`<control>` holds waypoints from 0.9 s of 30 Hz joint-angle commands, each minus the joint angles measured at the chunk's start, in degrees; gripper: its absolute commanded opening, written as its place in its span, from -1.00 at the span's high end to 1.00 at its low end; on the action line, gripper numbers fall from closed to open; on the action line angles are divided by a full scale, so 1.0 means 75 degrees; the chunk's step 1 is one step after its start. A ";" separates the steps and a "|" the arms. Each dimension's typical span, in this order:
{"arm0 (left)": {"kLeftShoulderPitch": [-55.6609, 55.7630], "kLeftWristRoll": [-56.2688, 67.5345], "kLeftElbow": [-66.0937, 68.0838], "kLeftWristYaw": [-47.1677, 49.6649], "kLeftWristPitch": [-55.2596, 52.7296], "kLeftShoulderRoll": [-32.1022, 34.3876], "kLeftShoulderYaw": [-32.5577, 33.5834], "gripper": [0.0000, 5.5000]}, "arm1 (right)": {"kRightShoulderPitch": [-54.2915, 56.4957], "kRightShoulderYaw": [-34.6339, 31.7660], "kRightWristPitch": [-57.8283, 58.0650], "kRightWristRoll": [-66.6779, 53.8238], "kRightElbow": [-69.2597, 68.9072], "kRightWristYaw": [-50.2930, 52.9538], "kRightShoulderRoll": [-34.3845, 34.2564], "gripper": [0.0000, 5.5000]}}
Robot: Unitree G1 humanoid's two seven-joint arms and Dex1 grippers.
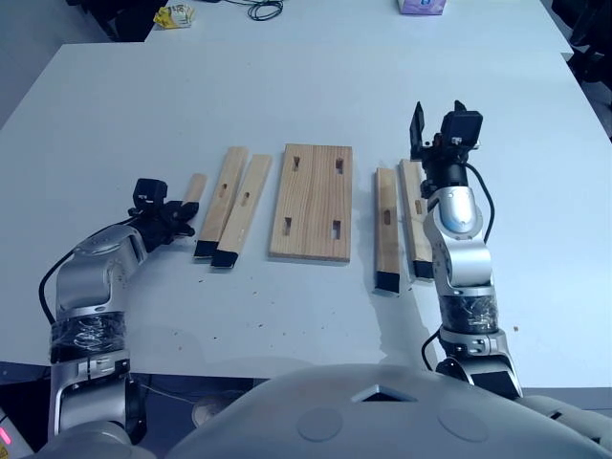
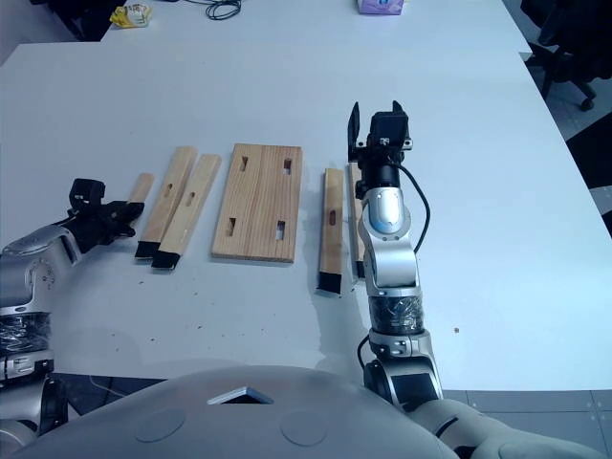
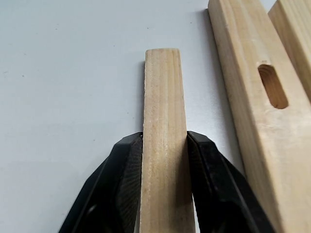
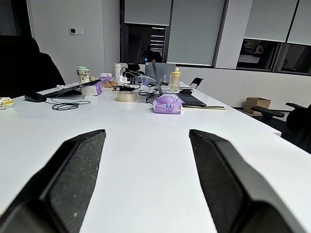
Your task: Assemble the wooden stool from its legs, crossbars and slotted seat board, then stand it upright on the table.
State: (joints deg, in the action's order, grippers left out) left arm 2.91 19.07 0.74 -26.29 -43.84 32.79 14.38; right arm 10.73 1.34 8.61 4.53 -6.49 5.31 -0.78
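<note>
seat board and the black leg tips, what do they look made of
Seat board: pale softwood, probably pine, matte and apparently unvarnished; long grain lines show along it. Leg tips: black, perhaps rubber or plastic caps, possibly just paint; the pictures leave that open.

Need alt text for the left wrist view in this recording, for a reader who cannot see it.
The left gripper, with two black fingers, is shut on the sides of a narrow pale wooden crossbar lying on the white table. Beside it lies a thicker wooden leg with an oval slot, with another wooden piece alongside.
</note>
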 commanded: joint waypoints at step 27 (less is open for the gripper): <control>0.2484 0.3999 -0.1819 -0.4056 0.0589 -0.0515 -0.0241 0.52 | 0.2033 -0.0922 0.4754 -0.7033 -0.0104 -0.7519 0.2511 -0.15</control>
State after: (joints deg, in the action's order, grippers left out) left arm 22.89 45.51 -10.09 -54.98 -37.70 28.96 12.93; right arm 25.67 -4.45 42.03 -45.16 -5.82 -50.30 17.20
